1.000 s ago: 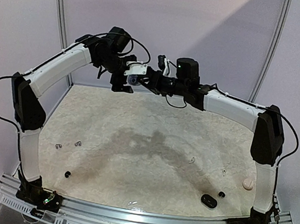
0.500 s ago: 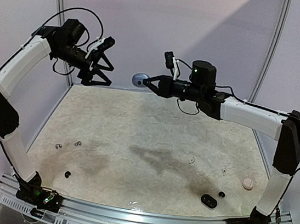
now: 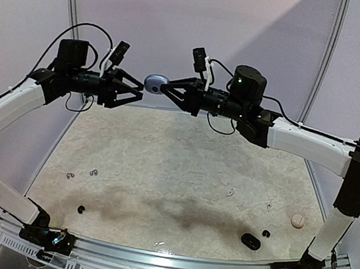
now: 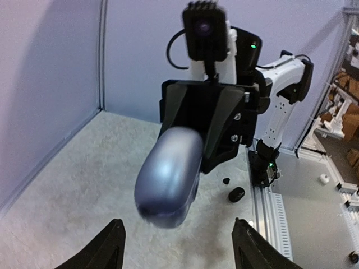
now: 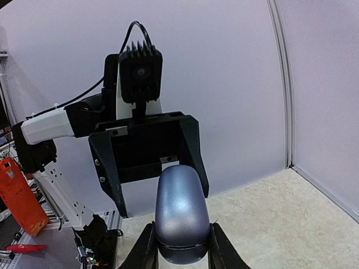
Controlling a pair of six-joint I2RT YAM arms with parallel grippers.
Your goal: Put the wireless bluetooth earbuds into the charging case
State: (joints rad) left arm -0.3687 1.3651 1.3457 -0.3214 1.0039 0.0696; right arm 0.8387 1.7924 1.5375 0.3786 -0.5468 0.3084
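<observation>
Up over the far edge of the pale mottled table [image 3: 185,148], the two arms are meeting nose to nose. The right gripper [image 3: 167,88] is clamping one end of a smooth bluish-grey oval charging case [image 3: 155,83] and holding it out sideways. That means the case's long axis is running left-right, with the free end aiming straight at the left gripper [image 3: 138,86]. The left jaws are standing apart, one on each side of that free end, and I can't see them touching it. So the case is sitting just right of them, at the mouth of the gap. My guess is the left arm is lining up to grab it or work the lid. Meanwhile the tiny loose earbuds [image 3: 80,209] are lying scattered on the table well below both grippers, none in the case yet.
</observation>
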